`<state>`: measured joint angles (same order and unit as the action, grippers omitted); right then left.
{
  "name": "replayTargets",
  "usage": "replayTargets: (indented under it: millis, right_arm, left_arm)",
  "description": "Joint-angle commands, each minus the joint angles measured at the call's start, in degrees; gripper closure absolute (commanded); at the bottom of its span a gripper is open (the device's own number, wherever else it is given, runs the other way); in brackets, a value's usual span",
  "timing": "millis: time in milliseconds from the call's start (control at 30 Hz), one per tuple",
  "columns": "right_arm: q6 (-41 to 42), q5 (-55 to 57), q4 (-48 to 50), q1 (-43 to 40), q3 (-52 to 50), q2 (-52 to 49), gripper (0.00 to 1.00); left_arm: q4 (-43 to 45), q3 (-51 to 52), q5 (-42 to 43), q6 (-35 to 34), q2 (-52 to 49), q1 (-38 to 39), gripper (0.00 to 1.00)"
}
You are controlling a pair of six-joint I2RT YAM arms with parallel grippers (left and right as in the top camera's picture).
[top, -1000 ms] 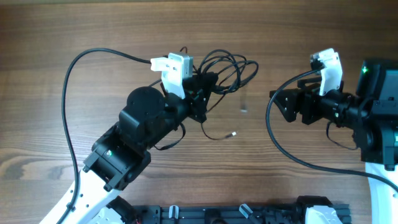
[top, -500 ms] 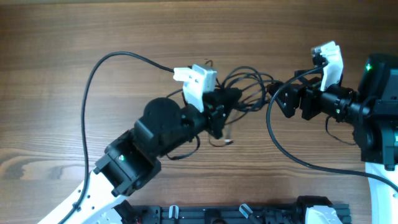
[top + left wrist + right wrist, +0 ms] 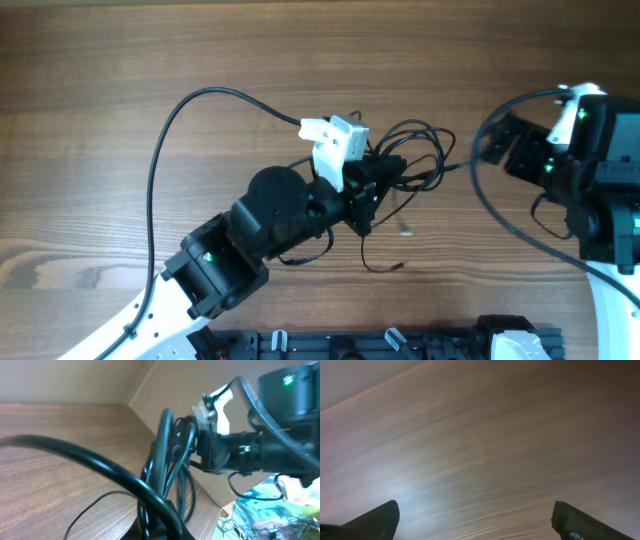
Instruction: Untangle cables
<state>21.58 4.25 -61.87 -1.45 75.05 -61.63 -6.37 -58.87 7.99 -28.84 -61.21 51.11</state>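
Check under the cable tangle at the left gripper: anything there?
Through the loops of the cables only bare wooden table shows. The left gripper, clamped on the tangle, covers the part beneath it, so that spot cannot be seen.

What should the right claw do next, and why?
Probably bring the right claw in toward the cables and pinch a loose loop: the left claw is shut on them, while the right is wide open, empty and apart from them.

I'm looking at a brown wood-grain table [image 3: 100, 60]. Toward 2 o'clock of centre, thin black cables [image 3: 412, 158] bunch in loops. One loose end trails down to 6 o'clock on the wood.
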Motion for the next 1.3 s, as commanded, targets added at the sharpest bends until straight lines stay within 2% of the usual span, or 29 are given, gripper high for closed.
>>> replayTargets:
  millis: [0, 167, 267, 467, 833, 1000, 1167, 1267]
  right_arm:
    - [5.57, 12.66, -1.42, -0.44, 0.26, -0.35, 0.0]
    - [5.25, 11.1, -2.86, -0.44, 0.26, -0.52, 0.0]
    - [1.46, 6.58, -2.64, -0.44, 0.26, -0.52, 0.0]
    - [-11.58, -8.98, -0.83, -0.44, 0.26, -0.39, 0.0]
    - [-24.79, -31.1, 0.17, -0.44, 0.26, -0.24, 0.0]
    - [-30.91, -41.68, 0.37, -0.44, 0.26, 0.37, 0.0]
    - [-37.46, -51.95, 0.33, -0.44, 0.26, 0.48, 0.0]
    - [-39.54, -56.61, 1.07, -0.44, 0.26, 0.46, 0.0]
  left_arm:
    - [0.55, -0.39, -3.15, 0.09, 1.33, 0.15, 0.96]
    - [0.52, -0.39, -4.28, 0.11, 1.31, 0.13, 0.96]
    - [0.52, -0.39, -4.63, 1.27, 1.31, 0.15, 0.96]
    - [-0.24, -0.39, -5.16, 3.26, 1.31, 0.09, 0.96]
    - [-3.78, -0.39, -6.51, 14.84, 1.31, 0.0, 0.96]
    - [-4.68, -0.39, -12.17, 15.15, 1.29, 0.0, 0.96]
    - [-4.66, -0.39, -12.11, 14.91, 0.79, 0.0, 0.96]
    - [-4.2, -0.39, -7.93, 14.91, 0.66, 0.07, 0.96]
